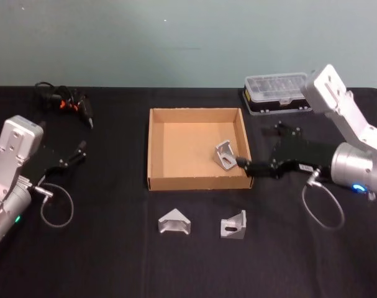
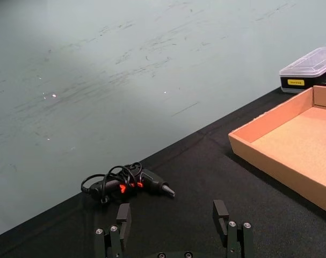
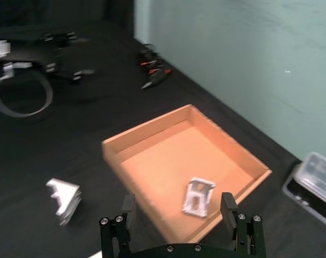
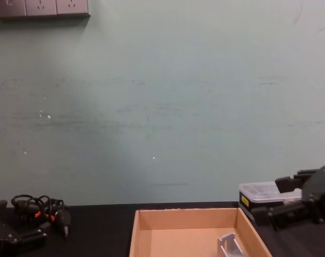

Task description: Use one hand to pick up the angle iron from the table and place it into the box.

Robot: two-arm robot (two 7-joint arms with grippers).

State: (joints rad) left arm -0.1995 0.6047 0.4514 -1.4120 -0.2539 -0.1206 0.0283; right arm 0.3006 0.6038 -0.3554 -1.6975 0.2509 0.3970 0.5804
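Evidently the angle iron point(image 1: 225, 155) lay in the box point(image 1: 194, 183) by its right wall — the right gripper point(image 1: 243, 164), fingers point(image 3: 227, 204) apart there, might snag that wall if withdrawn low — the left gripper point(image 1: 73, 155), fingers likewise apart, sat at the bench's point(image 1: 113, 261) left edge.

— What are the arms made of?
— Boxy silver-grey metal, both of them. The left arm point(image 1: 14, 152), at the left edge of the head view, has a small green light point(image 1: 17, 218) low down and a thin grey cable point(image 1: 71, 208) curling in a loop beside it.
— And the other?
— The right arm point(image 1: 343, 108), at the right edge, has the same flat link, then a round silver barrel point(image 1: 356, 166) with a blue light point(image 1: 360, 187) and a second cable loop point(image 1: 305, 200).
— The grippers?
— Black and claw-like. The left gripper point(image 2: 172, 209) and the right gripper point(image 3: 177, 204) each have two slim black fingers point(image 3: 227, 203), with silver screw heads point(image 3: 104, 221) at the base, along the bottom edge of the wrist views.
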